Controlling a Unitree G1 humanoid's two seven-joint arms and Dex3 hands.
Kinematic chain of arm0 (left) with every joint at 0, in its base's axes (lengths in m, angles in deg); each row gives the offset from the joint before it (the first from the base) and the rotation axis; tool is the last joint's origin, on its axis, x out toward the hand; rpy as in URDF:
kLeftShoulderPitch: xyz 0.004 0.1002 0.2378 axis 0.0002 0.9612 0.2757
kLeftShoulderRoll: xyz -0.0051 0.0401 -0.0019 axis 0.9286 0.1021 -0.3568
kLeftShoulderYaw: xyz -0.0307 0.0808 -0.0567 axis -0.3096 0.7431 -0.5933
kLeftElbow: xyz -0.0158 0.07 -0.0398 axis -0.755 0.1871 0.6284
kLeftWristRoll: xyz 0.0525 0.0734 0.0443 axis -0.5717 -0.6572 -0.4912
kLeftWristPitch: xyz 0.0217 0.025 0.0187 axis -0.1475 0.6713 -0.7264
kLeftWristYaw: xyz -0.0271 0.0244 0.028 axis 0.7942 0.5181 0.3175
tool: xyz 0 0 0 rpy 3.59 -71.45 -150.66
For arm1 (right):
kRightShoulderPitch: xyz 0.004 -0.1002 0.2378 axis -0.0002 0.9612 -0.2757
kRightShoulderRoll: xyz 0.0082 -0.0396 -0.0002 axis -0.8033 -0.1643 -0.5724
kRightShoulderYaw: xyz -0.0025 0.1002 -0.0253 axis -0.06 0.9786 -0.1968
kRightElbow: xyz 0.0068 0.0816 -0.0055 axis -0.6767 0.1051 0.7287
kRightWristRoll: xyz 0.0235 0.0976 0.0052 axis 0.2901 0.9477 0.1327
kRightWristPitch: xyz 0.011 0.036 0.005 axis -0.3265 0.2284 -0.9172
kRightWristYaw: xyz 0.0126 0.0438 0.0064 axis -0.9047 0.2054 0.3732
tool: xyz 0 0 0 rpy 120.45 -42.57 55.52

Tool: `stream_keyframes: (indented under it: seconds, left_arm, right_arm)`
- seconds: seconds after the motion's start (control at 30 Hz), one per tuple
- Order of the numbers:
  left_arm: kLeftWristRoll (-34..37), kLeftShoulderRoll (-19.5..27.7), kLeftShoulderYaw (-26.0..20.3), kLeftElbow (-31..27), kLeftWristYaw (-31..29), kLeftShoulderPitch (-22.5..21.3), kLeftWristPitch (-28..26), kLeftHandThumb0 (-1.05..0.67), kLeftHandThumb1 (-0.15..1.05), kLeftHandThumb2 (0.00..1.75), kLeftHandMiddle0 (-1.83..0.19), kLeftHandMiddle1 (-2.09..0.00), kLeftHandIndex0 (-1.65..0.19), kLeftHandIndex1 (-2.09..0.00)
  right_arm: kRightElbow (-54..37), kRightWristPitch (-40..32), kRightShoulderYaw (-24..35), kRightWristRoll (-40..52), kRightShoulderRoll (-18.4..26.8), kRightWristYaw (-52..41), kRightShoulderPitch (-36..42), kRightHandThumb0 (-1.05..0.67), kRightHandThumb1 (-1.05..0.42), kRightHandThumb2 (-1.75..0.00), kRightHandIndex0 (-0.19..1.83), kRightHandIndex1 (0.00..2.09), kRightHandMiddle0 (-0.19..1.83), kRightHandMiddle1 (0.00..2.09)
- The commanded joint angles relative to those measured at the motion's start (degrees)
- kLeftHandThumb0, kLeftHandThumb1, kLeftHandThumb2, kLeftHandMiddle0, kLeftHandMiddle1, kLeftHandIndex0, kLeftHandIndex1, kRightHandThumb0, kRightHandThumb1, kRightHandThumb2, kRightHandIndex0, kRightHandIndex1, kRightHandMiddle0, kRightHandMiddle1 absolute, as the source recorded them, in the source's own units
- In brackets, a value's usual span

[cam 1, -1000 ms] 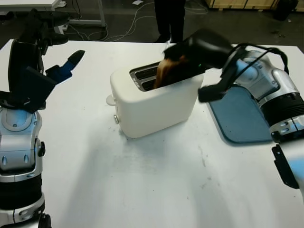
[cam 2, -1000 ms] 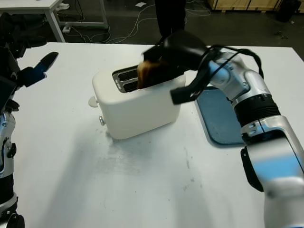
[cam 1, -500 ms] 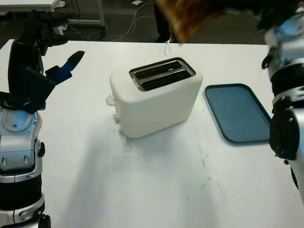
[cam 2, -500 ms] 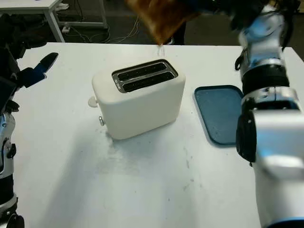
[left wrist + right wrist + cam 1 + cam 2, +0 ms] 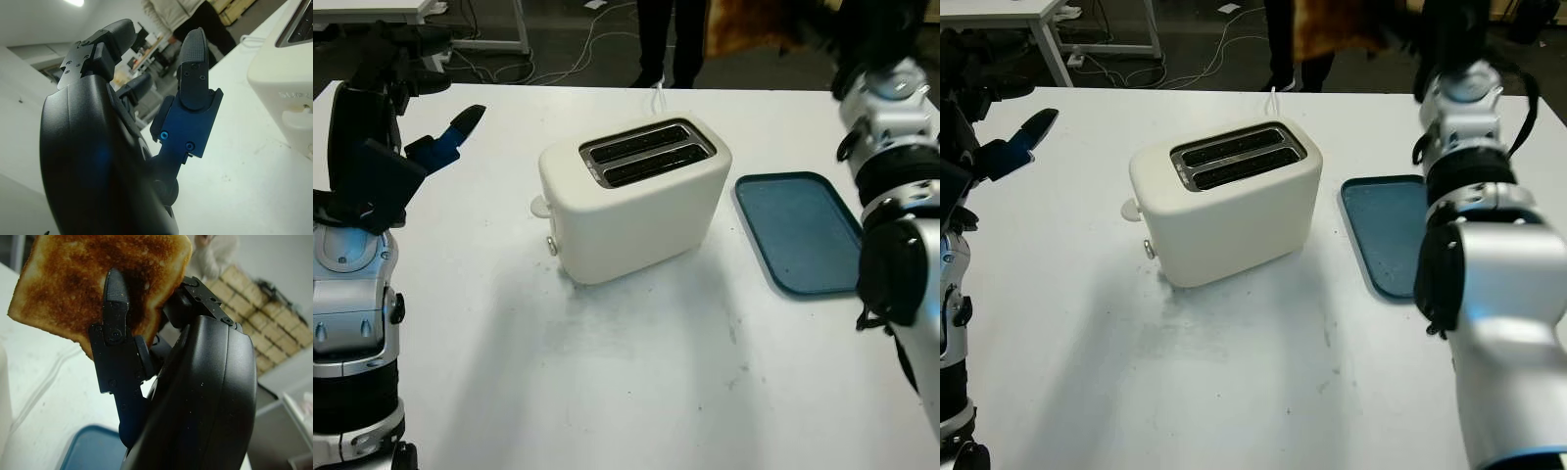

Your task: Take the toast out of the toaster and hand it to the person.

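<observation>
Right wrist view: right hand (image 5: 146, 357) raised high, black fingers (image 5: 115, 318) clamped on the toast (image 5: 88, 279), one finger across its browned face.
Toast position: held in the air over the table, near a standing person (image 5: 671, 39).
Left hand (image 5: 146, 132): open, raised over the table's left side, holding nothing.
Toaster (image 5: 636, 196): cream, smooth, rounded; two slots on top, both vacant.
Tray (image 5: 798, 230): blue, shallow, rounded corners, just right of the toaster, nothing in it.
Table (image 5: 607, 392): white, scuffed.

Toast (image 5: 93, 279) out of toaster (image 5: 636, 201), aloft.
</observation>
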Motion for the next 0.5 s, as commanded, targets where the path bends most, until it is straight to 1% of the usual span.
stream_keyframes:
  seconds: [0.0, 0.03, 0.17, 0.27, 0.37, 0.47]
  left_arm:
    - [0.6, -0.3, -0.2, -0.5, -0.1, 0.2, 0.0, -0.37, 0.75, 0.47, 0.00, -1.17, -0.09, -0.88]
    - [0.6, -0.3, -0.2, -0.6, -0.1, 0.2, -0.3, -0.37, 0.75, 0.48, 0.00, -1.17, -0.09, -0.88]
    - [0.9, -0.3, -0.2, -0.3, -0.3, 0.1, 0.2, -0.38, 0.75, 0.48, 0.00, -1.16, -0.08, -0.88]
    - [0.9, 0.0, -0.2, -0.1, -0.3, 0.0, 0.4, -0.39, 0.74, 0.48, 0.00, -1.16, -0.08, -0.89]
    - [1.1, 0.0, -0.2, -0.2, -0.3, 0.0, 0.0, -0.40, 0.74, 0.49, 0.00, -1.17, -0.08, -0.89]
    - [1.2, 0.1, -0.2, 0.1, -0.5, 0.0, 0.4, -0.39, 0.74, 0.49, 0.00, -1.16, -0.07, -0.89]
  right_arm:
    - [0.7, -0.8, 0.5, 0.0, -1.4, 1.1, 1.4, -0.23, -0.92, -0.40, 0.87, 1.75, 0.50, 1.75]
    - [0.8, -1.2, 1.3, 0.7, -2.0, 0.8, 1.8, -0.24, -0.92, -0.39, 0.86, 1.75, 0.48, 1.75]
    - [1.3, -3.3, 3.3, 2.2, -3.9, 0.5, 3.0, -0.21, -0.92, -0.39, 0.83, 1.75, 0.48, 1.75]
    - [1.3, -3.7, 3.5, 1.6, -4.7, 1.8, 4.0, -0.19, -0.92, -0.38, 0.81, 1.75, 0.44, 1.75]
    - [1.6, -4.2, 3.2, 0.7, -4.8, 2.9, 4.9, -0.17, -0.92, -0.42, 0.74, 1.75, 0.40, 1.75]
    - [1.7, -4.7, 3.1, 0.4, -5.0, 4.4, 5.7, -0.16, -0.92, -0.42, 0.72, 1.75, 0.37, 1.75]
